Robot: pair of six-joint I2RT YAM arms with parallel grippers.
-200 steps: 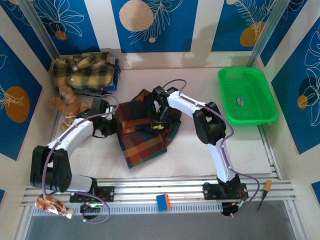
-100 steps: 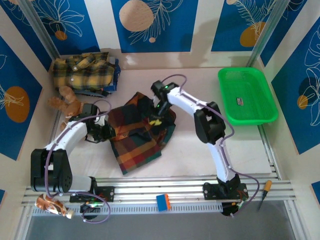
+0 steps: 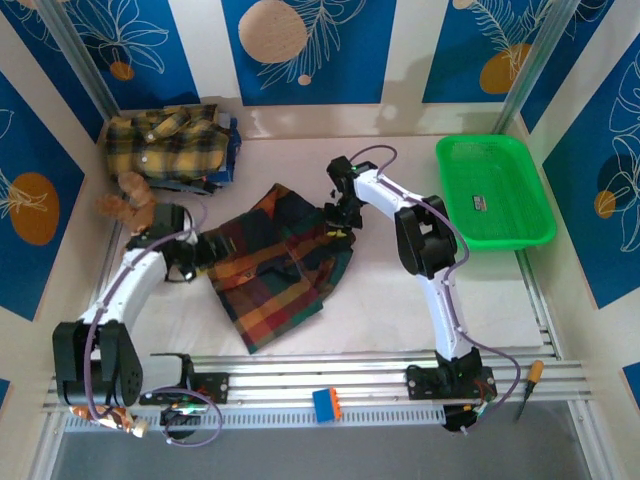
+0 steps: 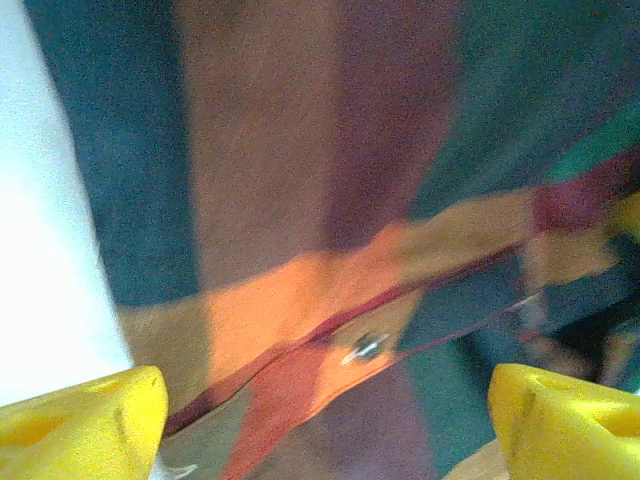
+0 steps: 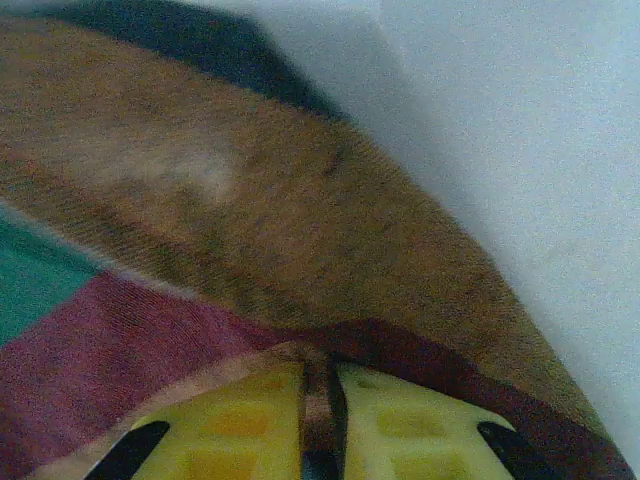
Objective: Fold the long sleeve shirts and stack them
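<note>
The dark plaid shirt (image 4: 300,180) is blurred, cropped.

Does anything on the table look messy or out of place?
The dark plaid shirt lies crumpled and askew mid-table, its far edge pinched in the right gripper. A brown teddy bear sits beside the yellow plaid shirt.

i work in a robot lab booth: my 2 arms (image 3: 135,285) bolt to an aluminium rail (image 3: 330,372), blue printed panels (image 3: 200,50) walling the white table (image 3: 400,300).
</note>
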